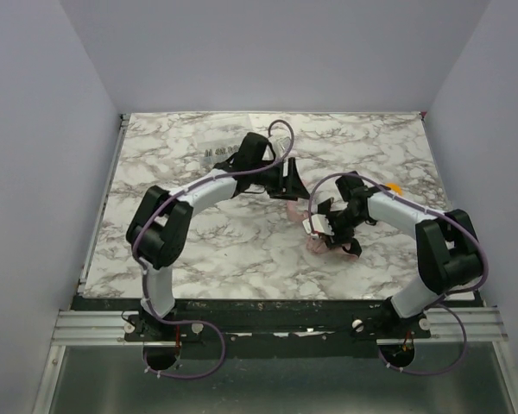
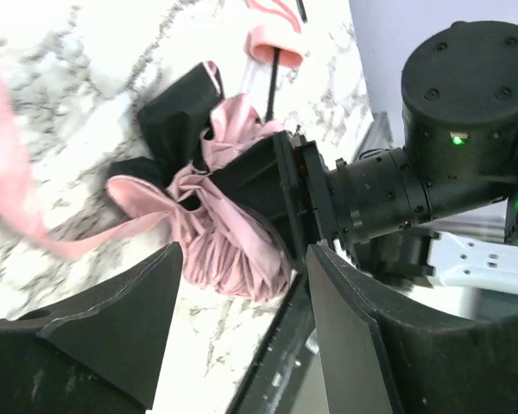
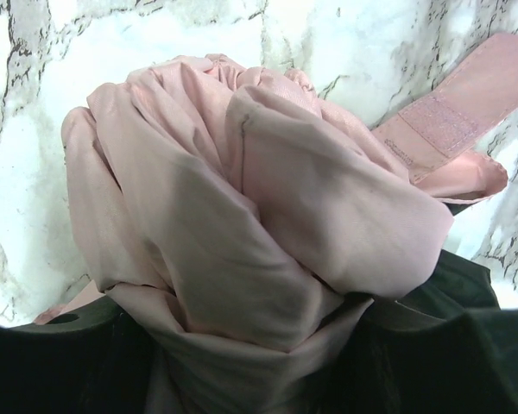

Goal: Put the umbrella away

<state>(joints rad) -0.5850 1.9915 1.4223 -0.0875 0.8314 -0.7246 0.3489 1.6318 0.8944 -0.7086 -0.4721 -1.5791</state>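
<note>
The umbrella is a crumpled pale pink bundle lying on the marble table, right of centre. My right gripper is shut on its fabric. In the right wrist view the pink folds fill the frame between my dark fingers, and the strap trails off at the upper right. My left gripper is open and empty, a short way from the bundle. The left wrist view shows the bundle beyond the open fingers, the right gripper clamped on it, the thin black shaft and the pink handle.
A clear plastic box of small parts sits at the back left of the marble table. A small orange object lies behind my right arm. Grey walls close in the table on three sides.
</note>
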